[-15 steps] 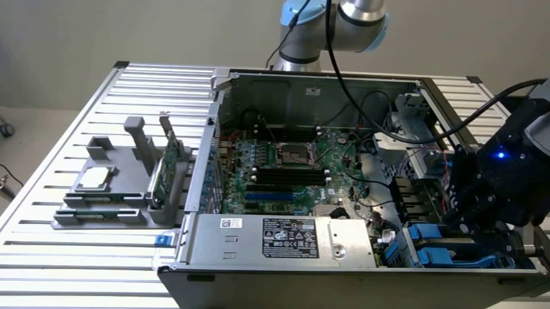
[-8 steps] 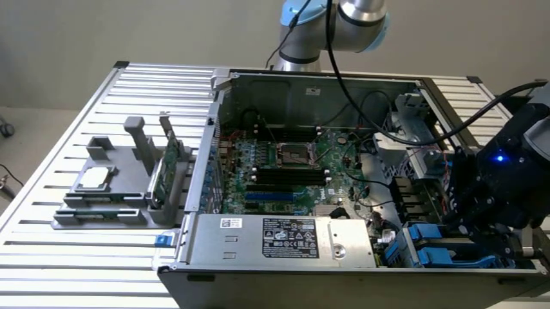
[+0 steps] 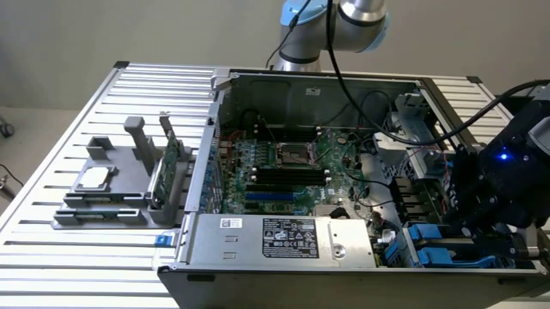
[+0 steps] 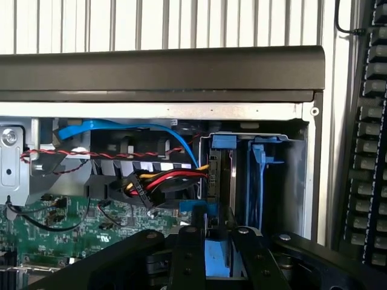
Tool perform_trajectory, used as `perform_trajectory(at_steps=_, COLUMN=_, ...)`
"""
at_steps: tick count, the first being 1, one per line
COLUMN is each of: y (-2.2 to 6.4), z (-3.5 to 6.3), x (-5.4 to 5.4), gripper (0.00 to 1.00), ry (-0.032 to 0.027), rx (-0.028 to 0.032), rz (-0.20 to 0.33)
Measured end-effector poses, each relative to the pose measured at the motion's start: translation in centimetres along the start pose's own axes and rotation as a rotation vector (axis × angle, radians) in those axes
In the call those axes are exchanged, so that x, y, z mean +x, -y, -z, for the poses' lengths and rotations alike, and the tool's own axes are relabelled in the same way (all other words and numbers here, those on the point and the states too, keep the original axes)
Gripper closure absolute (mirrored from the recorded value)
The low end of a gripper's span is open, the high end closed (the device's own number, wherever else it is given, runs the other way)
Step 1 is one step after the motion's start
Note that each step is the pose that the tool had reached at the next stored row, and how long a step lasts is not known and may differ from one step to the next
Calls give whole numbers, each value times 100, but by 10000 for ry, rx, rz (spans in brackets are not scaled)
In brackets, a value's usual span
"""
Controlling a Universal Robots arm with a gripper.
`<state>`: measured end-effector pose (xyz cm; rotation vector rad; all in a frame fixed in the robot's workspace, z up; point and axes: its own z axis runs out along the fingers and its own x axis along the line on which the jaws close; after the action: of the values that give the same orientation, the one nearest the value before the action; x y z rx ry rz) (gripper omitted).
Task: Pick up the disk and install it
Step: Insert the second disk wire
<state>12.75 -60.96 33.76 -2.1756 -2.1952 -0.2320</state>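
Observation:
The disk (image 4: 222, 142) stands on edge in the drive bay at the corner of the open computer case (image 3: 257, 270), its bright blue carrier showing around a dark drive edge. Red, yellow and black cables run to its side. My gripper (image 4: 217, 260) is right over it, with the blue carrier between the two black jaws. In the exterior view the gripper (image 3: 481, 222) hangs over the blue carriers (image 3: 434, 248) at the case's near corner on that view's right.
A second blue carrier (image 4: 260, 175) sits in the bay beside the disk. The motherboard (image 3: 288, 170) and a silver power supply (image 3: 284, 238) fill the case. A grey fixture (image 3: 129, 193) at the exterior view's left holds a square chip (image 3: 94, 178) and a green card (image 3: 167, 164).

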Motion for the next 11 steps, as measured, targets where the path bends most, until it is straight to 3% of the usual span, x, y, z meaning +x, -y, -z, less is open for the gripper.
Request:
perform_trajectory(at_steps=2, y=29, z=21, x=1, gripper=75, ry=-1, rx=3, rz=2)
perform_trajectory(at_steps=8, y=220, z=76, x=8, gripper=75, ry=0, rx=5, rz=17)
perform_trajectory(at_steps=11, y=233, z=110, x=15, gripper=75, ry=-4, rx=6, rz=28)
